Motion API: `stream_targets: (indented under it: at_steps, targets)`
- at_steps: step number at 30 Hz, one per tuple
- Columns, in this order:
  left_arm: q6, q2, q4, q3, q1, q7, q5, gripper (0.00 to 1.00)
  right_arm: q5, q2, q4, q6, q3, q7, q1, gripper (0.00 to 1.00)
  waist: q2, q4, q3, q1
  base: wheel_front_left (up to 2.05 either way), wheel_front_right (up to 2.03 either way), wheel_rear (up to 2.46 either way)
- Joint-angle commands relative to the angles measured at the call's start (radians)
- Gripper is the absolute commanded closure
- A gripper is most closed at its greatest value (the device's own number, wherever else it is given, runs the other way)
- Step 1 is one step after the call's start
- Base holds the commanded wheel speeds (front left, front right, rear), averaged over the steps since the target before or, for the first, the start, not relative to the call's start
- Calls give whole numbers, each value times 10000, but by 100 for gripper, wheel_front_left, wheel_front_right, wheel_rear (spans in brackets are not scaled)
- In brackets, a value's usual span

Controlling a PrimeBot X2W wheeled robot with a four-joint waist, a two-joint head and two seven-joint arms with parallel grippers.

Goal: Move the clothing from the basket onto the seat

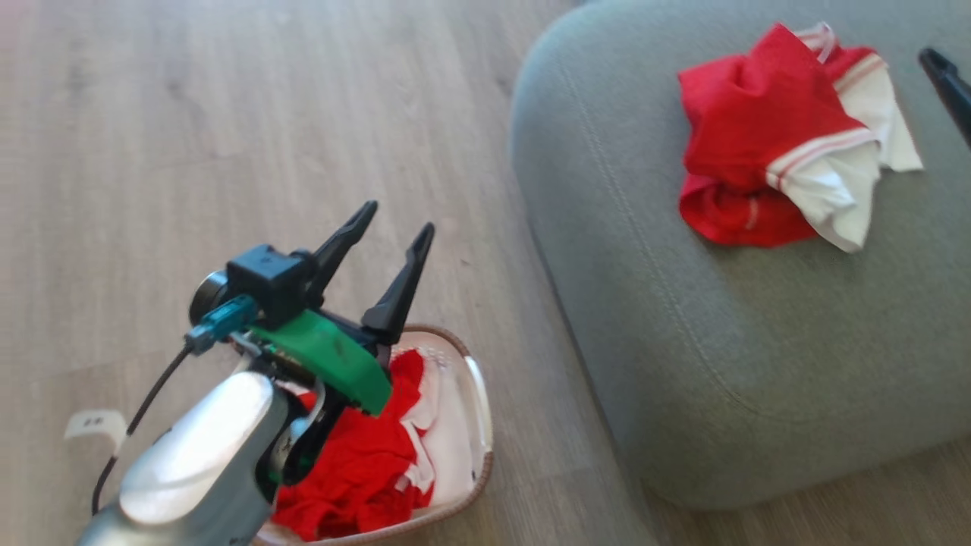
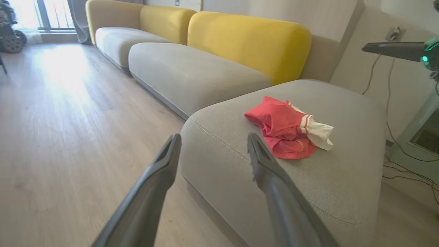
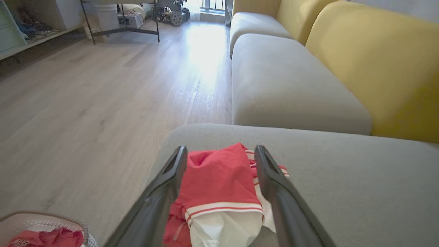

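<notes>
Red and white clothing is heaped in the white basket on the floor at the lower left. My left gripper hovers open above the basket's far end, with nothing between its fingers. One red jersey with white panels lies crumpled on the grey seat. My right gripper is open above that jersey, clear of the fabric. One of its fingers shows at the right edge of the head view. In the left wrist view the jersey lies apart on the seat.
Wooden floor stretches to the left of the seat. More grey sofa cushions with yellow backrests run on beyond the seat. Cables trail on the floor near the wall. A small white part sticks out from my left arm.
</notes>
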Motion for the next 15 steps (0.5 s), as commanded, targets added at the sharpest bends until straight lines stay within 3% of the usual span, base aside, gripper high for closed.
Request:
stream_targets:
  at_steps: [1,8,15]
  targets:
    - [78,334,-273,486,-211,-135,-63,0,-83,-435,-272,-4,-278,-207,190,0,-1,364,-306,0,0,0,0]
    - [360,413,-177,717,372,-411,-283,0,-676,-311,-851,-4,-1744,-1227,1757,0,-1,1309,-921,0,0,0,0]
    - [759,586,-191,1143,1027,-691,-446,0,-1779,582,-1574,-4,-3720,-1859,3903,0,-1,2025,-1331,0,0,0,0]
